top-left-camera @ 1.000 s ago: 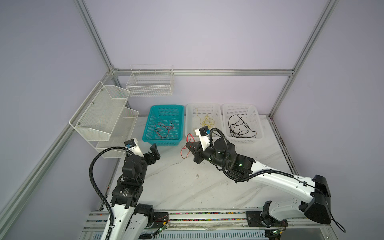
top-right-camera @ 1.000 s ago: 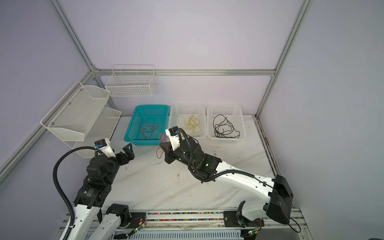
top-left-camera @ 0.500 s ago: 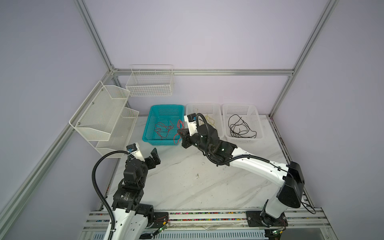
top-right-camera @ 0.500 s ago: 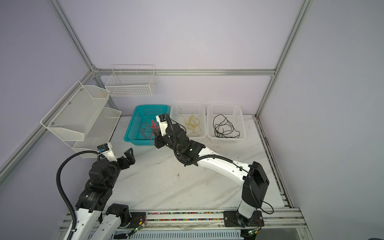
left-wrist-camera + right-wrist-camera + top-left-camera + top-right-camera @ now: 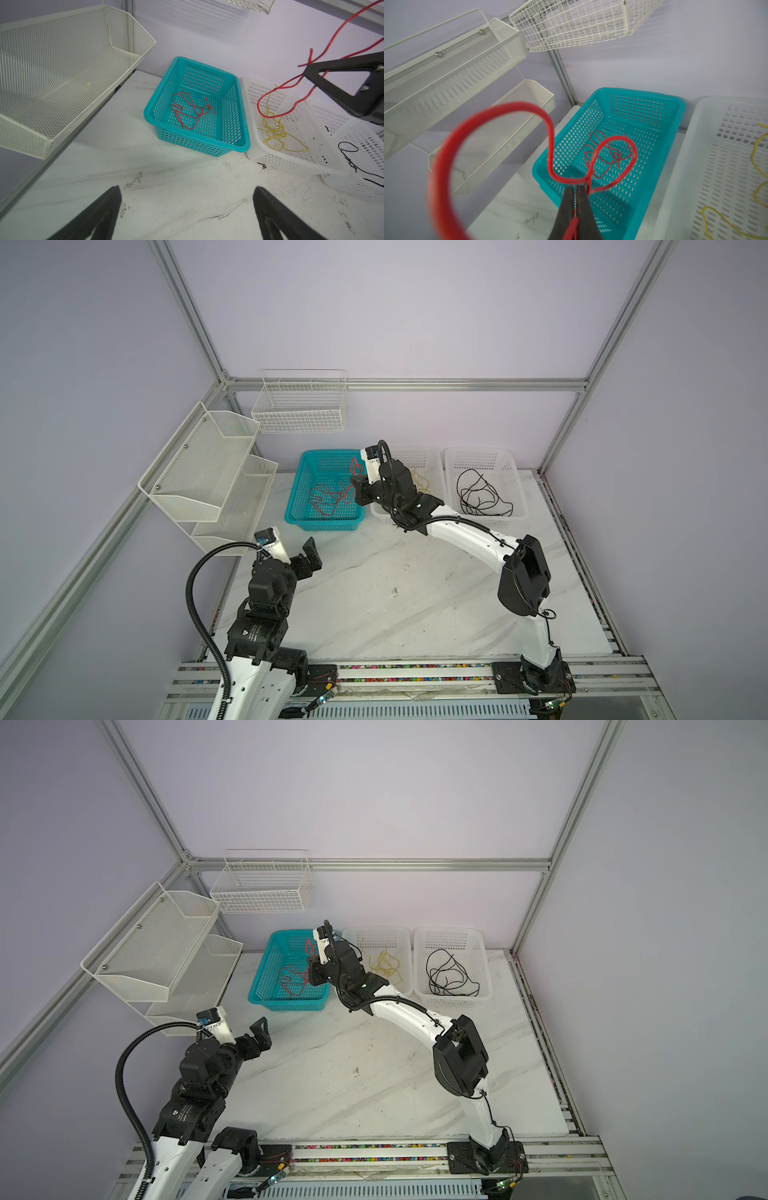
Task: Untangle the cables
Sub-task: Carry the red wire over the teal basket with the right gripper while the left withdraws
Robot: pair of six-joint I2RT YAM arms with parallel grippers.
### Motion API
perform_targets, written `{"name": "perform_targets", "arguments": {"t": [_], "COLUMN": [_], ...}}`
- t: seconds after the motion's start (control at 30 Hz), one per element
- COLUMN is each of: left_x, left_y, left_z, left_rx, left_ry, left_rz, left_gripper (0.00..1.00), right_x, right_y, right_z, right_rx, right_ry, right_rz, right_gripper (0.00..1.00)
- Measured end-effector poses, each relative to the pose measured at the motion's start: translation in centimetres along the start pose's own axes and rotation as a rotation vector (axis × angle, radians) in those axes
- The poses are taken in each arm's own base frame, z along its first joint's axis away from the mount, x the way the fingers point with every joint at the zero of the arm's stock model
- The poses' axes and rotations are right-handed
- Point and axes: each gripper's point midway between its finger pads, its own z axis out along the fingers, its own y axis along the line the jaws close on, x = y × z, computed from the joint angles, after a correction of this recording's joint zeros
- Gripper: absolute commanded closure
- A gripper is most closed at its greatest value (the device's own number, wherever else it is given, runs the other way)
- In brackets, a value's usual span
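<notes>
Left wrist view: the left end effector point(image 5: 187, 188) hangs well up over the near part of the bench point(image 5: 166, 166), fingers spread wide, nothing in them.
Bench middle: bare marble-look top. I can't spot any cable lying on it in either top view.
Right end effector point(image 5: 575, 187): pinched tight on the held red cable point(image 5: 550, 133), which has stiff loops springing up and off to the side. It's up in the air about over the teal basket point(image 5: 672, 116), at the rim next to the middle white basket point(image 5: 291, 164).
Teal basket floor: a loose red cable point(image 5: 617, 154) is already curled up in there. It looks separate from the held one, but it's hard to be sure.
Middle white basket: yellow cable point(image 5: 274, 133) heaped inside.
End white basket point(image 5: 482, 460): black cable point(image 5: 478, 497) looped inside.
Step in hand: colours look sorted one per basket, so I'd say this is the drop-off of a red one into the teal basket, pretty late in the job.
Next move: my guess is it shifts further over the basket's middle, comes down a bit, then lets go. Those loops are springy, so one could easily end up draped over the rim or flop toward the yellow side.
</notes>
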Motion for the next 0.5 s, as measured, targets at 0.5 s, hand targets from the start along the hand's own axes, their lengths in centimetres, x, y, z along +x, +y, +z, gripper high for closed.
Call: {"name": "perform_targets", "arguments": {"t": [0.5], "left_x": [0.0], "left_y": [0.0], "left_z": [0.0], "left_rx": [-0.001], "left_ry": [-0.001], "left_rz": [0.006], "left_gripper": [0.00], "right_x": [3.7], "right_y": [-2.5], "right_z": [7.5], "right_rx": [-0.016], "right_ry": [0.056], "right_rz": [0.022], "right_gripper": [1.00]}}
